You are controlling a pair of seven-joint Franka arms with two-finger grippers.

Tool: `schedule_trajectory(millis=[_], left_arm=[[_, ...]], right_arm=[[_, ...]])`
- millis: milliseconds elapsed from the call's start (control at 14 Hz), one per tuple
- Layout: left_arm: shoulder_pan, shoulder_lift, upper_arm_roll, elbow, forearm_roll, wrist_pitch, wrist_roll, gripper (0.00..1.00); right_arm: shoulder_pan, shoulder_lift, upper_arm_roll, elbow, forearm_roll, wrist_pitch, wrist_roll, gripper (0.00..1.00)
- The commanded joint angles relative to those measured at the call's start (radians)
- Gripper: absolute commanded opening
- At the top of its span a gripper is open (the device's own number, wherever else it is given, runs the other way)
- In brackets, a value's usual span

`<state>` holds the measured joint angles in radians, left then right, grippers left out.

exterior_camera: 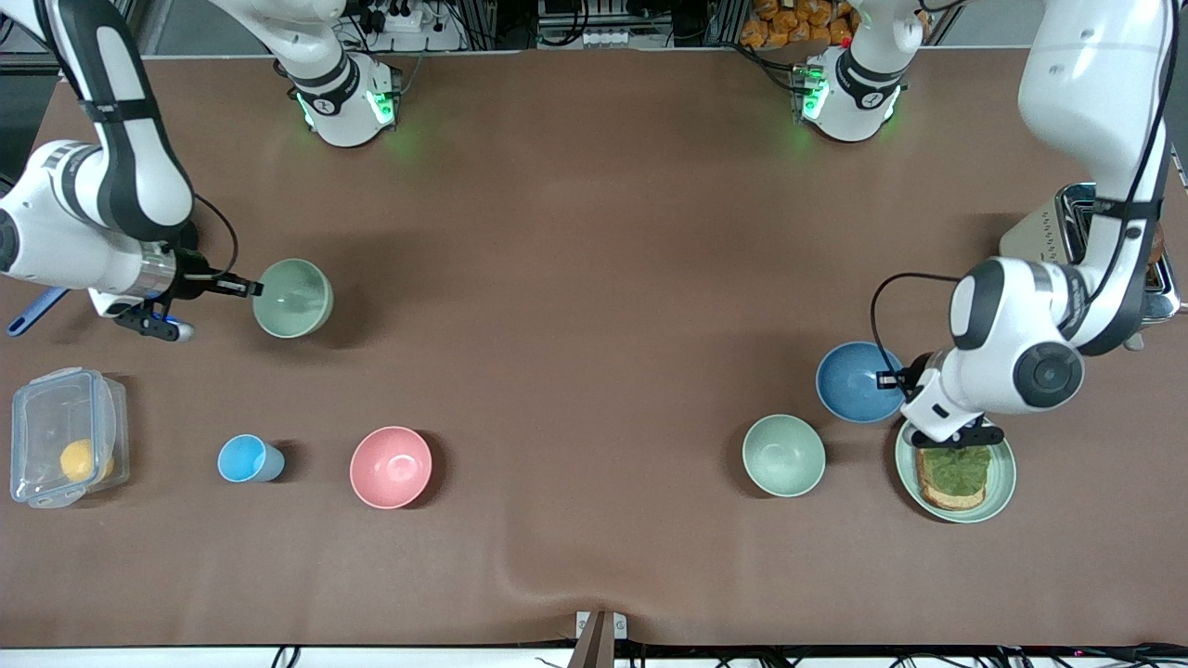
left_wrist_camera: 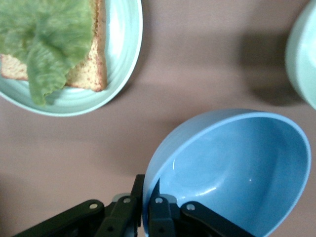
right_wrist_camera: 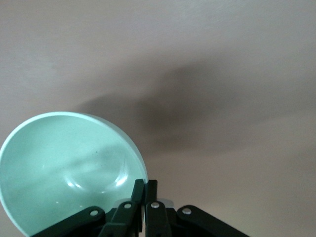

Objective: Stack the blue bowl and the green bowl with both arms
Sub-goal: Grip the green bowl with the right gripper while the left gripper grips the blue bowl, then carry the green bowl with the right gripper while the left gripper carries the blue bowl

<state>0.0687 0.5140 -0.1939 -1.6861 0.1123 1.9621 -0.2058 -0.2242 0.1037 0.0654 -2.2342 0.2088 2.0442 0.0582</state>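
Gripping noted on both arms. Left pincer (exterior_camera: 893, 378) is pinching the rim of the blue bowl (exterior_camera: 858, 381) at the bowl's 3 o'clock edge in the front view; in the left wrist view the fingers (left_wrist_camera: 158, 210) straddle the rim, one inside and one outside. Blue bowl appears tilted, above the worktop (exterior_camera: 594, 278) toward the left arm's end.

Plate (exterior_camera: 1000, 492) with toast (exterior_camera: 949, 497) and lettuce (exterior_camera: 956, 467) sits at its 5 o'clock; a second green bowl (exterior_camera: 783, 455) rests at its 7 o'clock, apart from it.

Right pincer (exterior_camera: 252, 289) is pinching the rim of the green bowl (exterior_camera: 293, 297) at the bowl's 9 o'clock edge, toward the right arm's end. Right wrist view shows fingers (right_wrist_camera: 137, 195) closed tight on the rim, bowl raised with its shadow on the worktop.
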Motion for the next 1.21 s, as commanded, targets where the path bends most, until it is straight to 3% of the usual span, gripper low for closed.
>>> schedule_trajectory(millis=[0, 286, 571, 786, 929, 1143], left_arm=[[0.005, -0.13, -0.016, -0.116, -0.057, 0.003, -0.032, 0.0], [0.007, -0.218, -0.088, -0.217, -0.124, 0.041, -0.101, 0.0], [0.003, -0.224, -0.176, -0.236, -0.131, 0.066, -0.234, 0.0], [0.003, -0.223, -0.219, -0.236, -0.131, 0.072, -0.288, 0.0], [0.005, -0.224, -0.234, -0.236, -0.132, 0.07, -0.291, 0.0], [0.003, -0.224, -0.245, -0.231, -0.236, 0.07, -0.291, 0.0]], right_arm=[[0.098, -0.048, 0.001, -0.005, 0.047, -0.022, 0.151, 0.0], [0.258, -0.045, 0.007, 0.013, 0.05, 0.011, 0.407, 0.0], [0.429, -0.016, 0.007, 0.071, 0.055, 0.057, 0.671, 0.0], [0.517, 0.008, 0.005, 0.073, 0.122, 0.128, 0.752, 0.0], [0.558, 0.011, 0.005, 0.073, 0.225, 0.169, 0.762, 0.0], [0.69, 0.066, 0.004, 0.073, 0.244, 0.31, 0.925, 0.0]])
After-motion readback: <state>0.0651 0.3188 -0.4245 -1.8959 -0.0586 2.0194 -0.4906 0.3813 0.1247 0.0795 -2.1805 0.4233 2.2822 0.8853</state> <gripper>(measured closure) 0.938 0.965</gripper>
